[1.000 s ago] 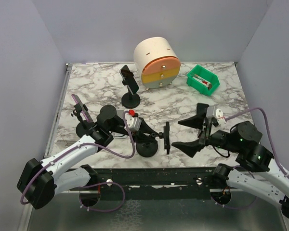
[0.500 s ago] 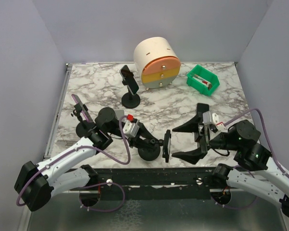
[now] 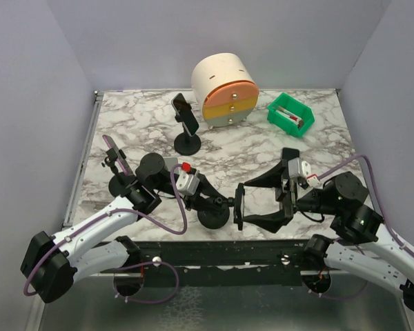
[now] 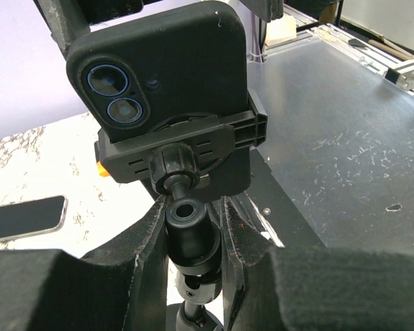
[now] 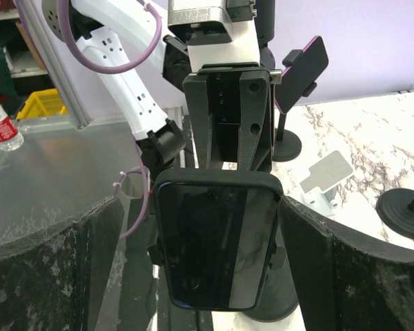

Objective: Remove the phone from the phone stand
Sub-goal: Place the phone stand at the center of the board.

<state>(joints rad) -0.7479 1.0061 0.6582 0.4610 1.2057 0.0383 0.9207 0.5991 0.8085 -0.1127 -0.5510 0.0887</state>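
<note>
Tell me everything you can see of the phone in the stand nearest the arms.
The phone is black in a matte case, its dark glossy screen facing the right arm, twin lenses on its back. It stands upright, gripped across the back by the stand clamp. The left gripper pinches the stand neck below it; the open right gripper flanks its edges.

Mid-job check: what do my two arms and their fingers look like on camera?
Both arms are white shells with black joints. A purple cable loops along the left arm, another over the right arm. The fingers are broad, black, scuffed wedges; the left wrist block is white with a red tab.
</note>
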